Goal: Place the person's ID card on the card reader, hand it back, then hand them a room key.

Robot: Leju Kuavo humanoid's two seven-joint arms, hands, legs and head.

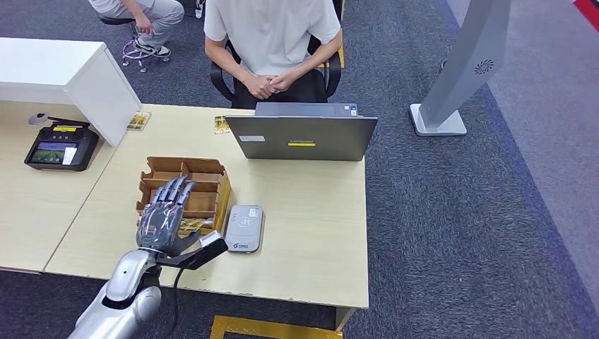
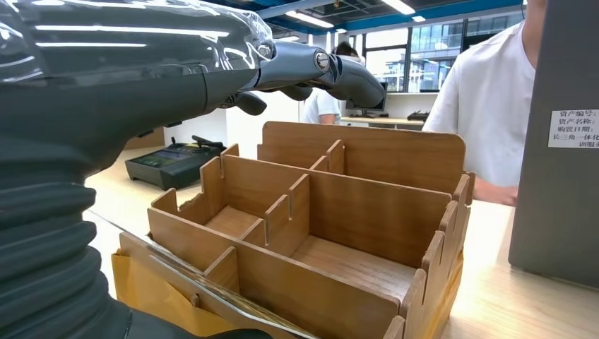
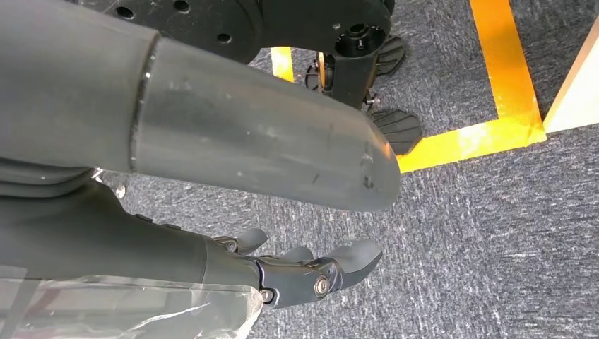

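Note:
My left hand (image 1: pixel 164 217) hovers over the near end of a brown wooden organiser box (image 1: pixel 185 185), fingers stretched out and apart, holding nothing. In the left wrist view its fingers (image 2: pixel 332 70) reach above the box's compartments (image 2: pixel 311 233). A yellow card in a clear sleeve (image 2: pixel 145 282) lies at the box's near side, under the hand. The grey card reader (image 1: pixel 244 227) lies flat just right of the box, beside my thumb. My right hand (image 3: pixel 311 272) hangs over the carpet, fingers loosely apart and empty. The person (image 1: pixel 272 35) sits behind the table with hands clasped.
A grey laptop (image 1: pixel 302 135) stands open between the person and the box. Two small yellow cards (image 1: pixel 221 125) (image 1: pixel 139 120) lie at the table's far edge. A black terminal (image 1: pixel 61 150) and a white cabinet (image 1: pixel 63 70) sit on the left. A grey kiosk stand (image 1: pixel 459 70) is at right.

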